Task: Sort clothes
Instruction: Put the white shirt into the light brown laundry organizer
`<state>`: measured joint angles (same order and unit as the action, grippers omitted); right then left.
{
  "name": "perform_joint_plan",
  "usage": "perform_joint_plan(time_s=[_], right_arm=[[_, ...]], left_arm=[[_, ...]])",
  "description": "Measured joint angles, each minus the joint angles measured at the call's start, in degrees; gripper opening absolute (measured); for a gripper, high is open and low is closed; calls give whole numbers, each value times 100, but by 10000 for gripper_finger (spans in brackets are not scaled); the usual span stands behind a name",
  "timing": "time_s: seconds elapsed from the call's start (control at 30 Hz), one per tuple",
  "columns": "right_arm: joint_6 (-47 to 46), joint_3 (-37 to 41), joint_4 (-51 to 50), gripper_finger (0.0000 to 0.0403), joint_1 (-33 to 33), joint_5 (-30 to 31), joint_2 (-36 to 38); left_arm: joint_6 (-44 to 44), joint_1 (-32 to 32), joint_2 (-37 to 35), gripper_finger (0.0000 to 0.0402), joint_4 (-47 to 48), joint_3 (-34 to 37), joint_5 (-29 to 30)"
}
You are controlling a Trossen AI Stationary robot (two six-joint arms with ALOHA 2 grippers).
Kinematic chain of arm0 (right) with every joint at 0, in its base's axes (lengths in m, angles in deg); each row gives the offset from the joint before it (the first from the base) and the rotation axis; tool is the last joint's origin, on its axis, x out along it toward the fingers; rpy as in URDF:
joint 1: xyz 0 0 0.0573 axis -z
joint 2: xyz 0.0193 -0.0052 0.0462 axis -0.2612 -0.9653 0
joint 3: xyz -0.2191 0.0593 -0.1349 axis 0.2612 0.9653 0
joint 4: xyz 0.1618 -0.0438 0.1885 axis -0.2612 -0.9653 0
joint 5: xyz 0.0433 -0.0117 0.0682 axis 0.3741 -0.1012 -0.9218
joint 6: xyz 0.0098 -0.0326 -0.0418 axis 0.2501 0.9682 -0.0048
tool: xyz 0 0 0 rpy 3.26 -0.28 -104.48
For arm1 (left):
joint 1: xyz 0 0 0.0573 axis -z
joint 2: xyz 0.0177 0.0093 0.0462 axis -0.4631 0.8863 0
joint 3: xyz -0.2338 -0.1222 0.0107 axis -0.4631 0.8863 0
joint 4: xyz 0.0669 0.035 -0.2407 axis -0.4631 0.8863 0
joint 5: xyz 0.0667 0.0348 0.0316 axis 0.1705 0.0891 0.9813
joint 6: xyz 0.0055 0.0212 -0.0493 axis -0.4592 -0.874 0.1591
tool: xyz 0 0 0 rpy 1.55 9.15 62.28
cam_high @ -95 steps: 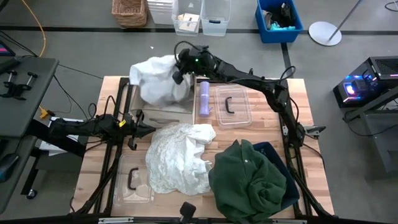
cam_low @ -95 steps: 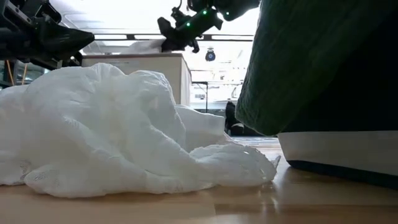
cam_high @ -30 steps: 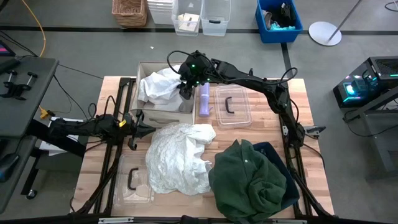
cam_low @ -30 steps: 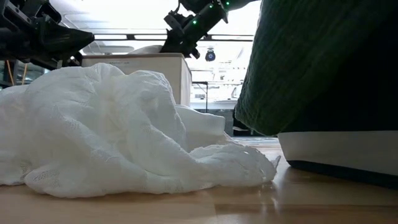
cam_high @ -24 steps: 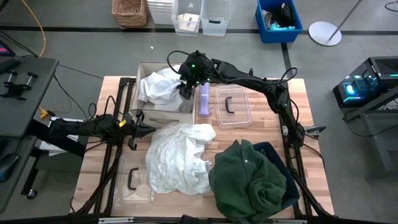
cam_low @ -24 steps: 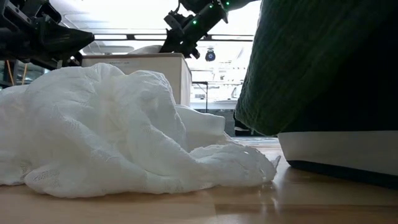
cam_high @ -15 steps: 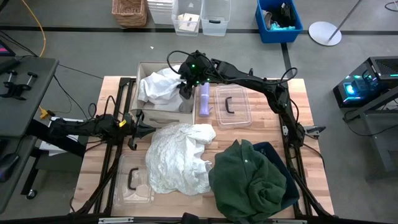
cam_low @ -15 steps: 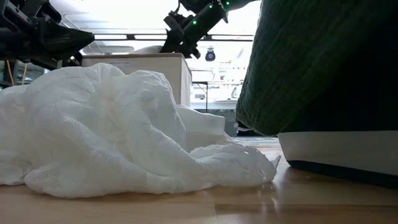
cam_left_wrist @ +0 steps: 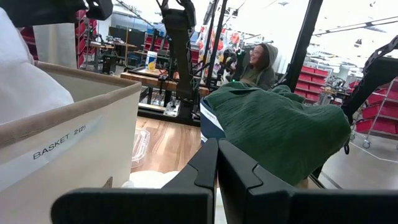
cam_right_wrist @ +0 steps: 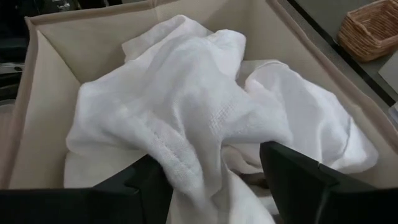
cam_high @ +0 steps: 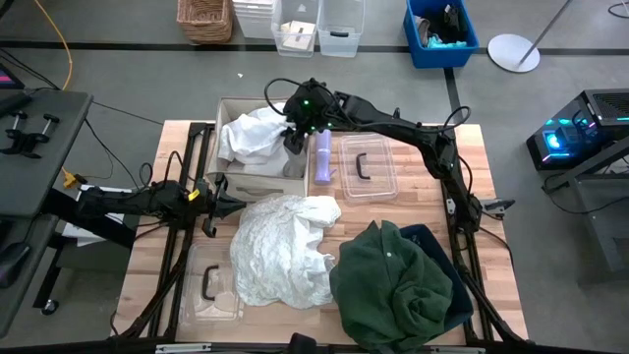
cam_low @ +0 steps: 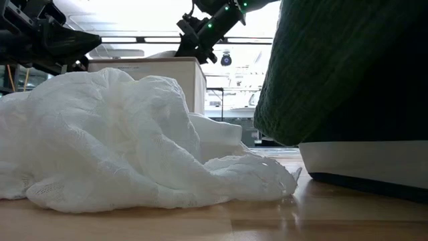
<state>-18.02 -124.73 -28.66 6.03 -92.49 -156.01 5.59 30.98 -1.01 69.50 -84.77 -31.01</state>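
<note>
A white cloth [cam_right_wrist: 205, 106] lies bunched in the beige fabric basket [cam_high: 228, 102] at the table's far left. My right gripper [cam_high: 292, 144] hangs open over the basket's right part, one finger on either side of a ridge of that cloth. A larger white lacy garment [cam_high: 280, 251] lies heaped mid-table. Beside it, the dark green shirt [cam_high: 393, 285] rests in a dark navy fabric basket at the near right. My left gripper [cam_high: 239, 204] is shut with nothing in it, level at the left, pointing at the lacy garment. My right gripper [cam_right_wrist: 217, 183] points down into the basket from above, and a fold of the white cloth [cam_right_wrist: 199, 186] rises between its open fingers. Whether the fingers touch that fold I cannot tell. The cloth rests on the basket's floor.
A clear lid with a handle [cam_high: 366, 167] lies right of the basket, with a purple object [cam_high: 322, 155] between them. Another clear lid [cam_high: 209, 285] lies near the front left. People and shelves show in the room beyond the table.
About three seconds ago the white cloth hung from my right gripper above the basket. The gripper has since come down toward the basket, and the cloth now lies inside it. Over the last second nothing has visibly moved.
</note>
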Motion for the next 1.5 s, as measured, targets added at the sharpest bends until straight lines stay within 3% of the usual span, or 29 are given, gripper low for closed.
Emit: perform_joint_plan(time_s=[1.5], right_arm=[[-155,0,281,225,21,2,-2]], left_arm=[[0,2,2,0,0,0,0]])
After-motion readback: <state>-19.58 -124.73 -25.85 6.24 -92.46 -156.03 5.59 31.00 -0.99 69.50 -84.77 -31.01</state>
